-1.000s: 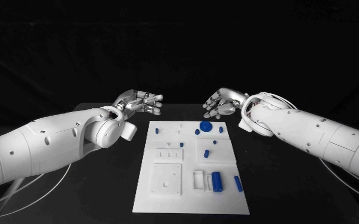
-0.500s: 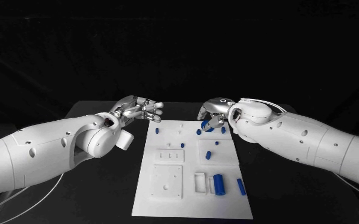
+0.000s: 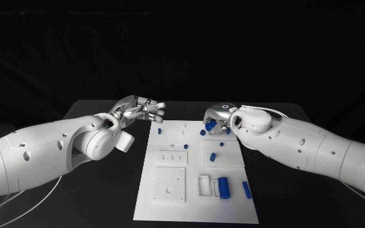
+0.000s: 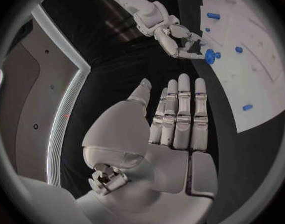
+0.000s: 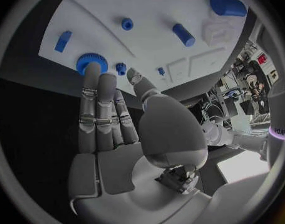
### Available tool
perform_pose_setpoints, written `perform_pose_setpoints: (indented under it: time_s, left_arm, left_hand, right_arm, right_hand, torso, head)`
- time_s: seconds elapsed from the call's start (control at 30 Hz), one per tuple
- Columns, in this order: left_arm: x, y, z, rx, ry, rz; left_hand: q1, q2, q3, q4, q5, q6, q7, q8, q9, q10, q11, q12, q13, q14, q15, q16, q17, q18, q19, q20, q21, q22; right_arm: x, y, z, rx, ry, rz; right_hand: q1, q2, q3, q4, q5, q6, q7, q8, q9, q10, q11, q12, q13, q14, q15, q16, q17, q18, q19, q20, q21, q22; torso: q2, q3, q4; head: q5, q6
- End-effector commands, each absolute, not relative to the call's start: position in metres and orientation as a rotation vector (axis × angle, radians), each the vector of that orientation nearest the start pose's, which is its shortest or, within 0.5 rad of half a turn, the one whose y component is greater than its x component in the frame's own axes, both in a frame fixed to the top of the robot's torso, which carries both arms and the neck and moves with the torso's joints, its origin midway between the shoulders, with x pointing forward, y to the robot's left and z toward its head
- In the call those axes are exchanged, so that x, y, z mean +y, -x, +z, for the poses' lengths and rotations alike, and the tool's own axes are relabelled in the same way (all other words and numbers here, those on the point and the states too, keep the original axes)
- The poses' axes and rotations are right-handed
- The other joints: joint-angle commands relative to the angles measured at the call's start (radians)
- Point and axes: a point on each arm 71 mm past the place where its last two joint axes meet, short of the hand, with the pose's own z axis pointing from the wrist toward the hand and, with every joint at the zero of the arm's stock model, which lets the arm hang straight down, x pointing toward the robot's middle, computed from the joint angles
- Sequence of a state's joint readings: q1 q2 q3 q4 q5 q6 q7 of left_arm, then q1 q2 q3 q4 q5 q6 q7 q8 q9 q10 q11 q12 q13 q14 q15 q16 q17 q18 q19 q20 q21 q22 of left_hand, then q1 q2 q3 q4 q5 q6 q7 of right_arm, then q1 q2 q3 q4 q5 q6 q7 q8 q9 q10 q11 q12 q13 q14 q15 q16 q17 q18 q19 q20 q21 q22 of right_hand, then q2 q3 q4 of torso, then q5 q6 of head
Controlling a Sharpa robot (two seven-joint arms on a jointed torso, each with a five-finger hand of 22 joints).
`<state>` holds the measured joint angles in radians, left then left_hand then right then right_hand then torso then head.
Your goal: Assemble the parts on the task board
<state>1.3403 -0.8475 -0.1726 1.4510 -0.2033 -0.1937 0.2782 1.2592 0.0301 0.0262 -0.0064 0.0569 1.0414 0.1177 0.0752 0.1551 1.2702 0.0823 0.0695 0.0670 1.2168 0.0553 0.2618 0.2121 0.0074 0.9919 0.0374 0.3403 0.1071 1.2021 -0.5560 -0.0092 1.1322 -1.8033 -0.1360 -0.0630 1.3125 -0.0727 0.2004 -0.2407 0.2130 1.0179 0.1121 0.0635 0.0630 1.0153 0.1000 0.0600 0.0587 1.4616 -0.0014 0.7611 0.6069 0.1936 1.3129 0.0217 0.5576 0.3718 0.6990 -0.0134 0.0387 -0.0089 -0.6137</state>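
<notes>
The white task board (image 3: pixel 171 199) lies mid-table with several blue parts on it. A blue gear wheel (image 3: pixel 208 126) (image 5: pixel 86 60) sits at the board's far right end. My right hand (image 3: pixel 218 118) (image 5: pixel 111 119) hovers right over it, fingers stretched out, fingertips (image 5: pixel 92 70) at the wheel's rim and thumb apart; nothing is gripped. A small blue cog (image 5: pixel 120 67) lies beside the wheel. My left hand (image 3: pixel 141 109) (image 4: pixel 179 119) floats off the board's far left corner, fingers straight, holding nothing. A big blue cylinder (image 3: pixel 223 187) and a blue peg (image 3: pixel 246 189) lie near the front right.
Short blue pegs (image 3: pixel 160 131) (image 3: pixel 185 146) (image 3: pixel 212 157) stand or lie across the board's middle. White raised blocks (image 3: pixel 169 184) (image 3: pixel 172 157) occupy its left half, and a slotted holder (image 3: pixel 203 184) sits by the big cylinder. Black table (image 3: pixel 91 196) surrounds the board.
My right hand has dropped and swung in over the blue gear wheel at the board's far end. The left hand has shifted only slightly.
</notes>
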Motion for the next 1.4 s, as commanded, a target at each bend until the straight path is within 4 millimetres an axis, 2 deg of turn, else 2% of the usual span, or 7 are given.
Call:
perform_pose_setpoints:
  time_s: [0.03, 0.17, 0.43, 0.73, 0.9, 1.13, 1.4]
  left_arm:
    - [0.222, -0.505, -0.163, 1.647, 0.816, -1.437]
    - [0.220, -0.504, -0.162, 1.651, 0.813, -1.443]
    - [0.218, -0.503, -0.160, 1.655, 0.806, -1.450]
    - [0.217, -0.503, -0.157, 1.652, 0.802, -1.451]
    - [0.217, -0.504, -0.156, 1.650, 0.801, -1.450]
    - [0.217, -0.503, -0.155, 1.649, 0.799, -1.451]
    - [0.216, -0.502, -0.152, 1.648, 0.793, -1.458]
  left_hand:
    - [0.005, -0.001, -0.001, -0.007, -0.002, -0.004, 0.006, -0.005, -0.001, -0.008, -0.001, -0.004, -0.001, 0.005, 0.003, -0.007, 0.000, 0.009, 0.007, 0.002, -0.006, -0.002]
    - [0.005, -0.001, -0.001, -0.007, -0.002, -0.004, 0.006, -0.005, -0.001, -0.008, -0.001, -0.004, -0.001, 0.005, 0.003, -0.007, 0.000, 0.009, 0.007, 0.002, -0.006, -0.002]
    - [0.004, -0.001, -0.002, -0.006, -0.002, -0.005, 0.006, -0.005, -0.002, -0.009, -0.001, -0.004, -0.001, 0.006, 0.004, -0.010, 0.000, 0.009, 0.008, 0.003, -0.007, -0.004]
    - [0.004, -0.001, -0.002, -0.006, -0.002, -0.005, 0.006, -0.005, -0.002, -0.009, -0.001, -0.004, -0.001, 0.006, 0.004, -0.010, 0.000, 0.009, 0.008, 0.003, -0.007, -0.004]
    - [0.005, 0.000, -0.001, -0.007, -0.002, -0.006, 0.006, -0.004, -0.002, -0.009, -0.001, -0.004, -0.001, 0.008, 0.004, -0.015, 0.000, 0.010, 0.010, 0.003, -0.009, -0.008]
    - [0.005, 0.000, -0.001, -0.007, -0.002, -0.006, 0.006, -0.004, -0.002, -0.009, -0.001, -0.004, -0.001, 0.008, 0.004, -0.015, 0.000, 0.010, 0.010, 0.003, -0.009, -0.008]
    - [0.006, 0.000, -0.001, -0.007, -0.002, -0.006, 0.006, -0.004, -0.002, -0.010, 0.000, -0.004, -0.001, 0.009, 0.004, -0.017, 0.000, 0.010, 0.011, 0.003, -0.010, -0.009]
  right_arm:
    - [-0.159, -0.551, -0.204, 1.650, 0.508, 0.334]
    - [-0.158, -0.551, -0.204, 1.641, 0.504, 0.340]
    - [-0.154, -0.550, -0.204, 1.638, 0.502, 0.362]
    - [-0.152, -0.549, -0.206, 1.664, 0.509, 0.373]
    - [-0.152, -0.548, -0.207, 1.682, 0.516, 0.373]
    - [-0.152, -0.550, -0.209, 1.690, 0.513, 0.368]
    - [-0.151, -0.551, -0.213, 1.684, 0.503, 0.372]
  right_hand:
    - [0.000, 0.001, 0.013, -0.001, -0.014, 0.010, 0.001, -0.002, -0.001, 0.012, 0.001, -0.003, -0.001, -0.003, 0.001, 0.008, 0.000, 0.013, 0.003, 0.002, -0.005, 0.006]
    - [-0.011, 0.003, 0.044, -0.011, -0.027, 0.015, 0.000, -0.002, -0.001, 0.018, 0.001, -0.002, -0.001, -0.004, 0.001, 0.017, 0.002, 0.012, 0.001, 0.000, -0.004, 0.028]
    - [-0.030, 0.010, 0.100, -0.020, -0.054, 0.027, -0.001, -0.002, -0.001, 0.034, 0.000, -0.003, -0.001, -0.008, 0.001, 0.040, 0.007, 0.011, -0.004, -0.003, 0.003, 0.063]
    - [-0.045, 0.014, 0.151, -0.027, -0.061, 0.042, -0.005, -0.002, -0.001, 0.052, -0.003, -0.003, -0.002, -0.010, -0.001, 0.057, 0.007, 0.012, -0.009, -0.007, 0.009, 0.102]
    - [-0.055, 0.013, 0.171, -0.029, -0.059, 0.052, -0.004, -0.002, -0.001, 0.067, -0.003, -0.003, -0.002, -0.012, -0.001, 0.065, 0.007, 0.010, -0.012, -0.009, 0.010, 0.121]
    - [-0.065, 0.010, 0.192, -0.029, -0.057, 0.058, -0.003, -0.002, -0.001, 0.078, -0.002, -0.003, -0.001, -0.014, 0.000, 0.072, 0.005, 0.008, -0.014, -0.013, 0.006, 0.146]
    - [-0.065, 0.010, 0.194, -0.026, -0.061, 0.054, -0.001, -0.002, -0.001, 0.071, 0.000, -0.003, -0.001, -0.014, 0.001, 0.074, 0.004, 0.008, -0.012, -0.012, 0.003, 0.152]
  torso:
    - [0.009, -0.0004, 0.0038]
    - [0.013, -0.0010, 0.0079]
    - [0.026, -0.0060, 0.0150]
    - [0.034, -0.0091, 0.0115]
    - [0.037, -0.0084, 0.0082]
    - [0.039, -0.0071, 0.0137]
    - [0.052, -0.0073, 0.0209]
  head:
    - [0.002, 0.004]
    - [0.004, 0.006]
    - [0.002, 0.012]
    - [0.003, 0.008]
    - [0.003, 0.007]
    - [-0.002, 0.008]
    - [-0.001, 0.010]
